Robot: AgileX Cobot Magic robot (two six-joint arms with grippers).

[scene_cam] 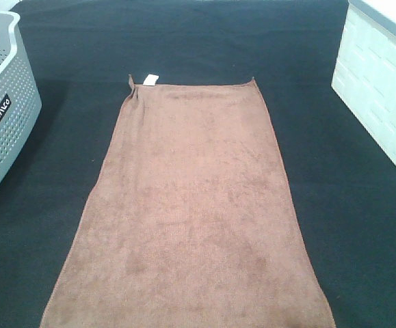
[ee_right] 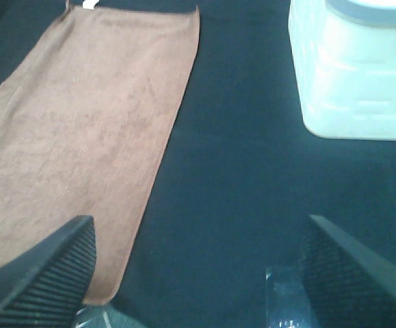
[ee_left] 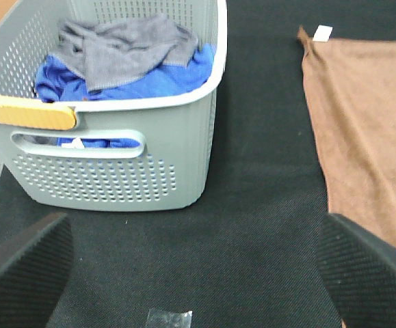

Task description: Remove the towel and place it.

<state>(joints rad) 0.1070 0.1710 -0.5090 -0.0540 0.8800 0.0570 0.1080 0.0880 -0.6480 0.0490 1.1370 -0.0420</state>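
The brown towel [scene_cam: 191,205] lies flat and spread lengthwise down the middle of the black table, its small white tag [scene_cam: 150,79] at the far left corner. Neither gripper shows in the exterior high view. In the left wrist view my left gripper [ee_left: 192,225] is open over bare black table, with the towel [ee_left: 368,137] off to one side and its tag [ee_left: 323,31] visible. My right gripper [ee_right: 199,222] is also open with nothing between its fingers; one finger [ee_right: 47,273] hangs over the near long edge of the towel [ee_right: 81,116].
A grey perforated basket [scene_cam: 6,123] stands at the table's left edge; the left wrist view shows the basket [ee_left: 115,178] holding blue and grey cloths. A white bin [scene_cam: 382,89] stands at the right, also seen as the bin [ee_right: 355,75]. A clear tape scrap [ee_left: 169,318] lies on the table.
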